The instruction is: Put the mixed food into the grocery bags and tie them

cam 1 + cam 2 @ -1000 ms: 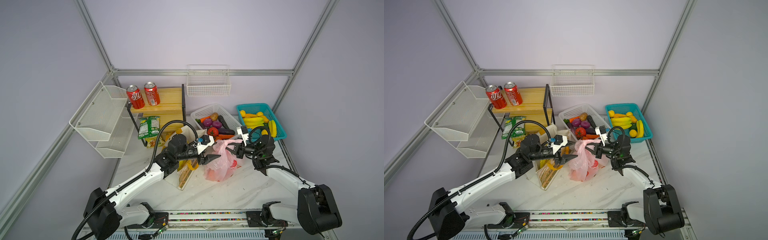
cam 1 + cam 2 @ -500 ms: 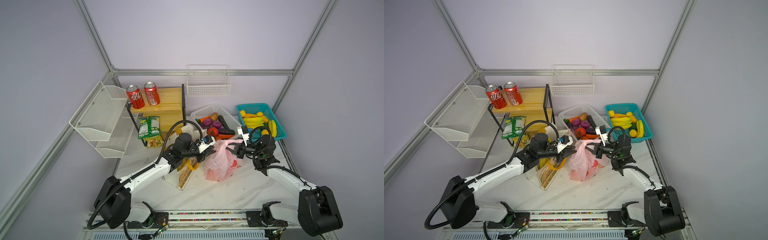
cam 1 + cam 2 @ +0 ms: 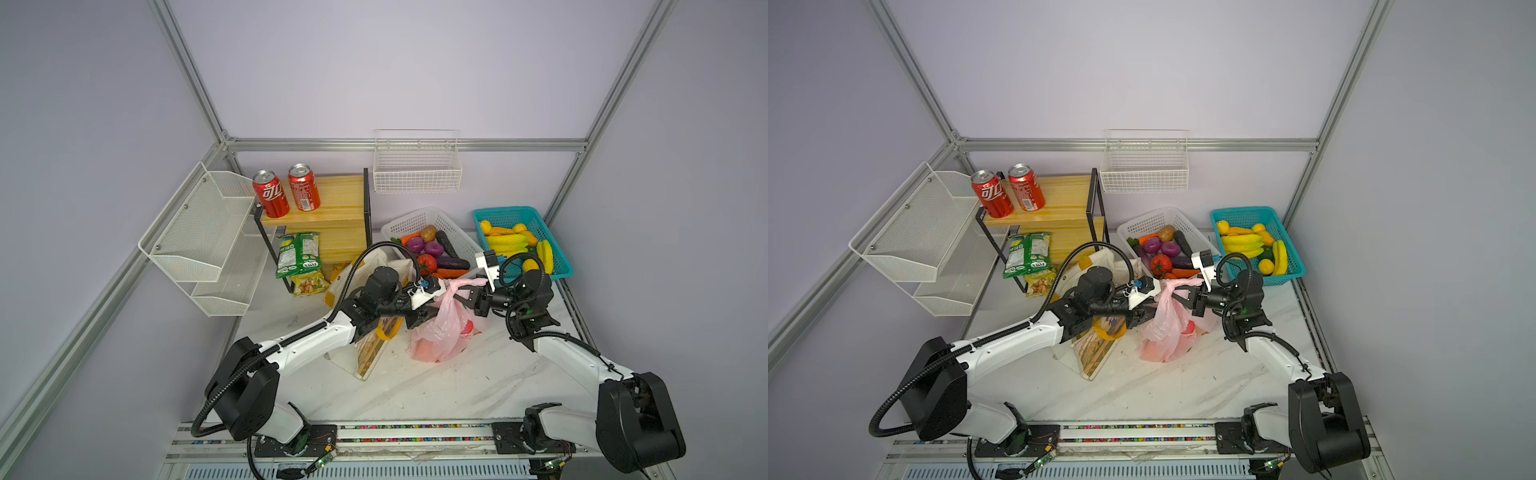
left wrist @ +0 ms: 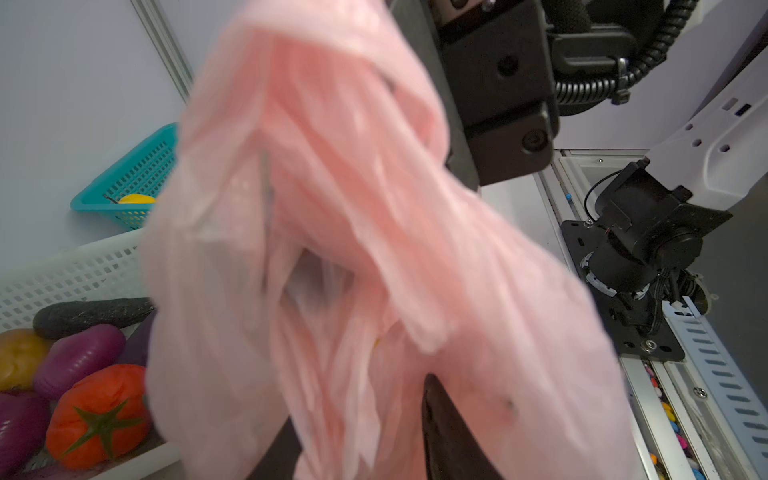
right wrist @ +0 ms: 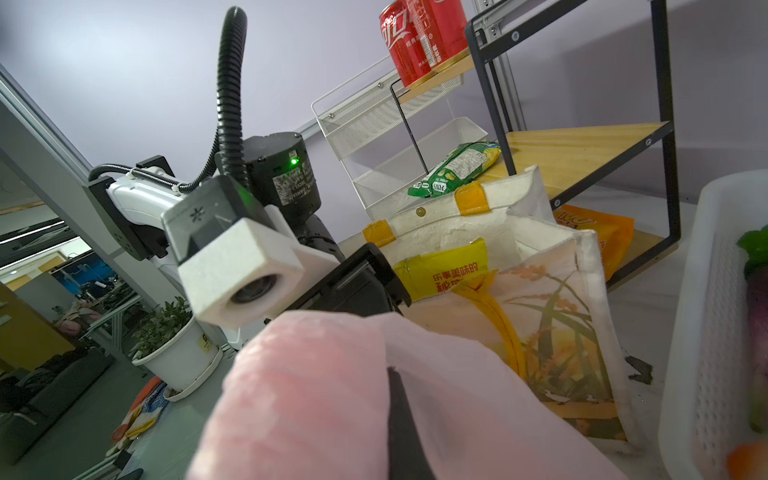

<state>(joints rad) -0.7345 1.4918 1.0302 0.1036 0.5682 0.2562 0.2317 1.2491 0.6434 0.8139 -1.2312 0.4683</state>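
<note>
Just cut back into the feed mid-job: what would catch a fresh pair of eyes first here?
The pink plastic bag at mid-table, its top drawn up to the right claw, which is shut on it; the left claw sits against the bag's other side, grip unclear. Just left of the bag is the cream canvas tote, open, with a yellow crisp packet inside. At the back, two red cola cans sit on the wooden shelf.

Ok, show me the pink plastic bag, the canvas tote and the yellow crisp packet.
pink plastic bag (image 3: 436,340), in a top view, its bulging body
canvas tote (image 5: 552,320), right wrist view, its printed side
yellow crisp packet (image 5: 442,266), right wrist view, part showing inside the tote
</note>
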